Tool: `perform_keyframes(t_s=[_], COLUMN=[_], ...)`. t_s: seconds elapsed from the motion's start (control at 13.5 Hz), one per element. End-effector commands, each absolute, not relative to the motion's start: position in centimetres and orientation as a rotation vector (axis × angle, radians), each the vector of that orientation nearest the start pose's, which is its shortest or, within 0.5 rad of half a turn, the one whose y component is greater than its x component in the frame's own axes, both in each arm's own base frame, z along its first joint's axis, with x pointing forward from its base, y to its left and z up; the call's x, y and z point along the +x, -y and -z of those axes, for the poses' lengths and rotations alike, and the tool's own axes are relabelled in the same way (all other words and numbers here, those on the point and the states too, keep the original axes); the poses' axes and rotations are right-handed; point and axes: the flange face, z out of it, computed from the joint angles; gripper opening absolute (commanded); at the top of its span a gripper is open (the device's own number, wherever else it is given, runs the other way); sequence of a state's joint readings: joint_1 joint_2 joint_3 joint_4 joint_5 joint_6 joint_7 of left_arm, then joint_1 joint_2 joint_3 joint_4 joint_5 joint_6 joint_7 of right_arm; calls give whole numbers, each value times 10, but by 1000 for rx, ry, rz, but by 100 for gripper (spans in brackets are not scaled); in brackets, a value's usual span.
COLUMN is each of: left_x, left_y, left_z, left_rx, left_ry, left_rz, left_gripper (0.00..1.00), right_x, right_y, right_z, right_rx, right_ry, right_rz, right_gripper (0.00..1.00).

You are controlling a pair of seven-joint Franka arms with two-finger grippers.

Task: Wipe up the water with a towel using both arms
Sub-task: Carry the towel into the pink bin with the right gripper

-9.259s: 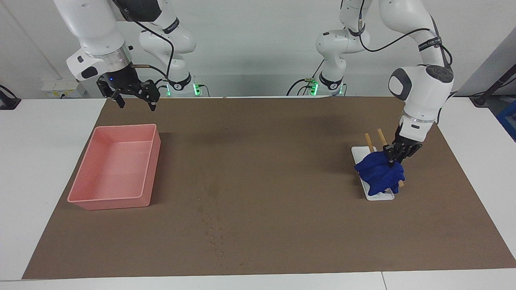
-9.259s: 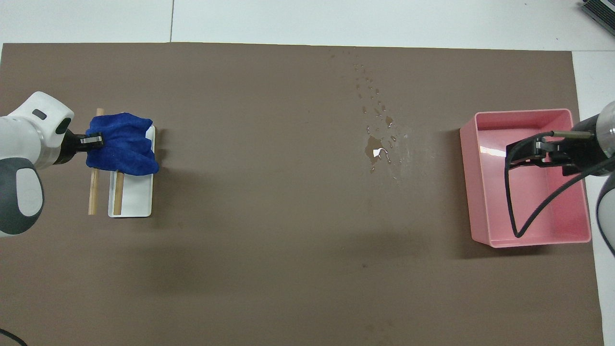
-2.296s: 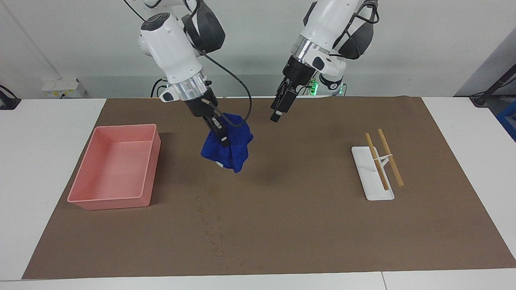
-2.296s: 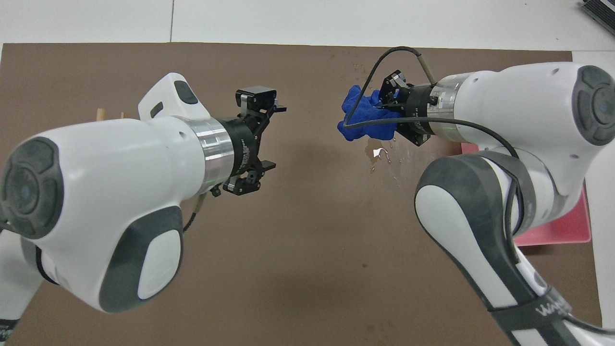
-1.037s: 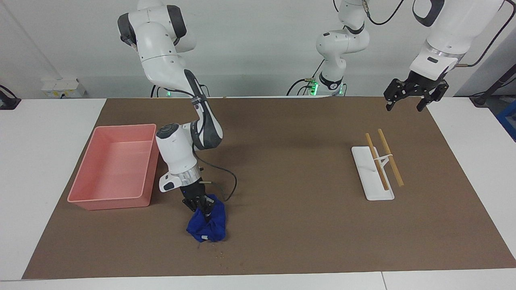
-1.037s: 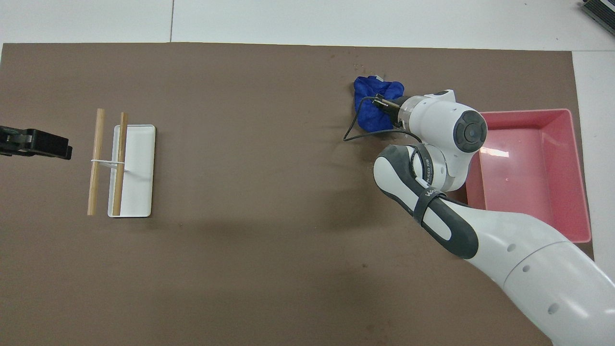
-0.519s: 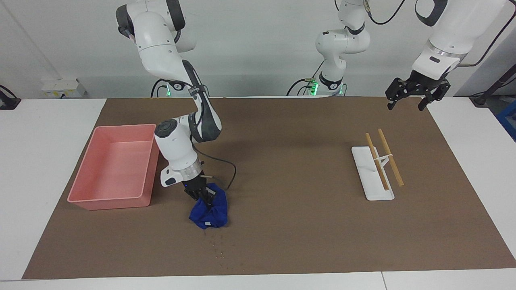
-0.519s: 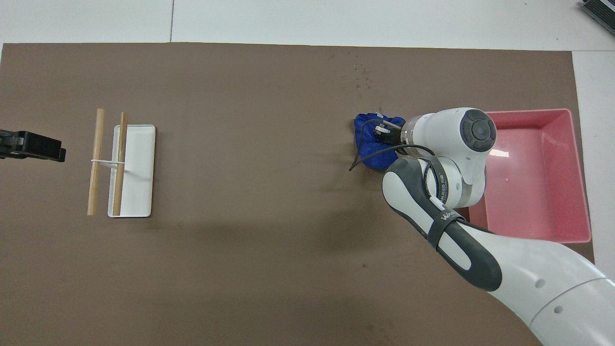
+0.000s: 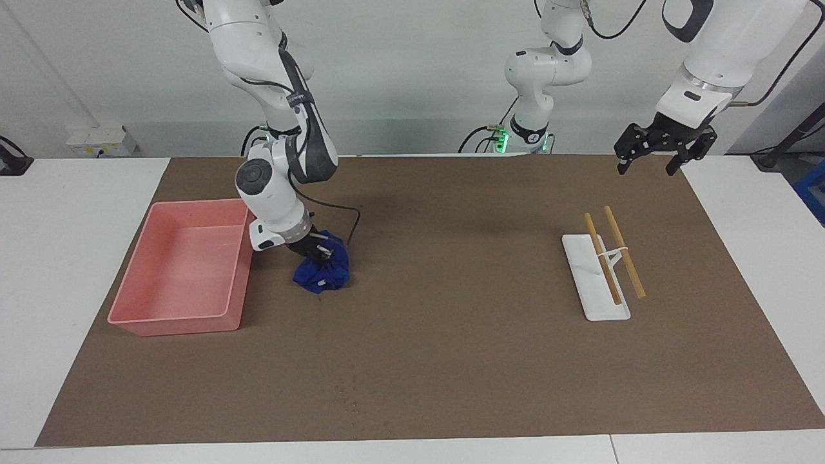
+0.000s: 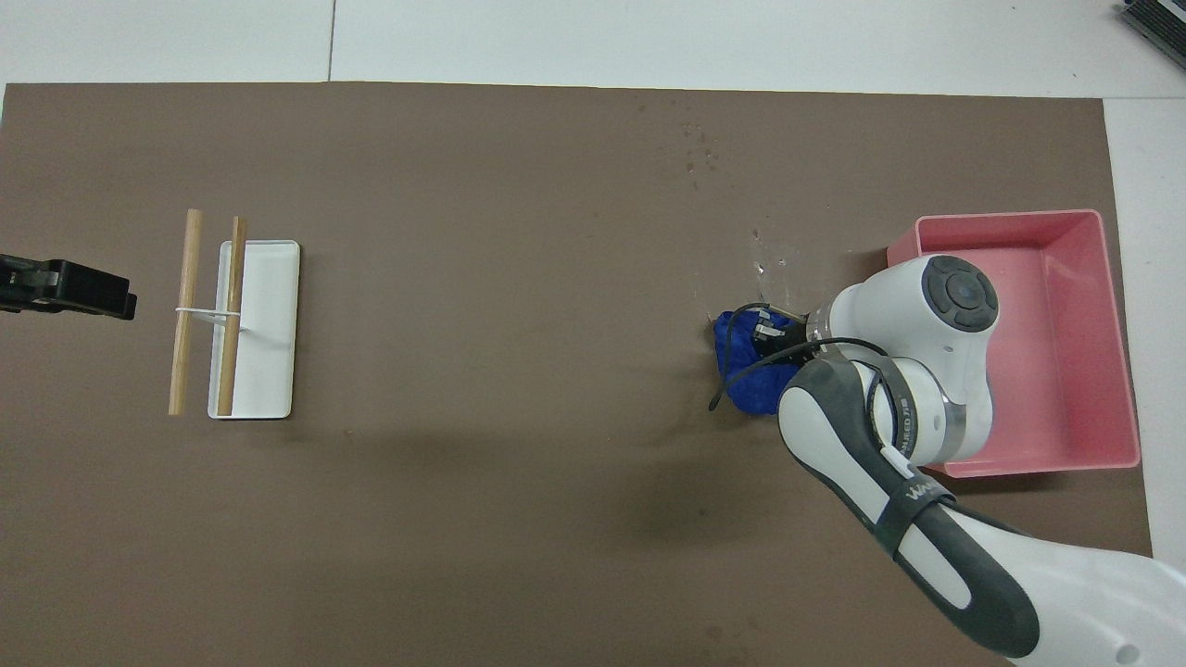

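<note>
Currently my right gripper (image 9: 320,250) is clamped on the blue towel (image 9: 322,273), pressing it onto the brown mat (image 9: 451,361) just beside the pink tray (image 9: 229,258). My left gripper (image 9: 659,149) waits, fingers spread and empty, above the chopstick rest (image 9: 590,283). I judge that droplets (image 9: 348,393) farther out could be missed, since the towel sits well apart from them.

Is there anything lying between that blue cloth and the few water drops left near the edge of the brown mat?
Nothing visible. The right end effector holds the bunched royal-blue fabric towel on the brown mat, beside the pink plastic tray. Only bare mat separates it from the remaining droplets. The left end effector waits, open.
</note>
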State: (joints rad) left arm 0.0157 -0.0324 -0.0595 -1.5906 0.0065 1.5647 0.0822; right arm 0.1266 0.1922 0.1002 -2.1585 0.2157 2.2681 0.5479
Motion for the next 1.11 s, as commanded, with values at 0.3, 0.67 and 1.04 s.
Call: perform_keyframes(t_s=[0.3,0.67,1.04], left_x=[534,534,534], left_y=[20,20,20], left_z=[-634,-634,-634], left_rx=[-3125,-3125,-3125], left_ry=[-199,-199,-199], left_rz=[-5,-5,-5], left_gripper=[100,100,100], right_x=[531,545,522], right_y=[-74,-9,73], right_z=[-466,-533,-511], right_rx=[-2911,-2966,-3007], right_ry=[-744,-840,-675], right_rz=[-291,-101,-133], right_gripper=[0,0,0])
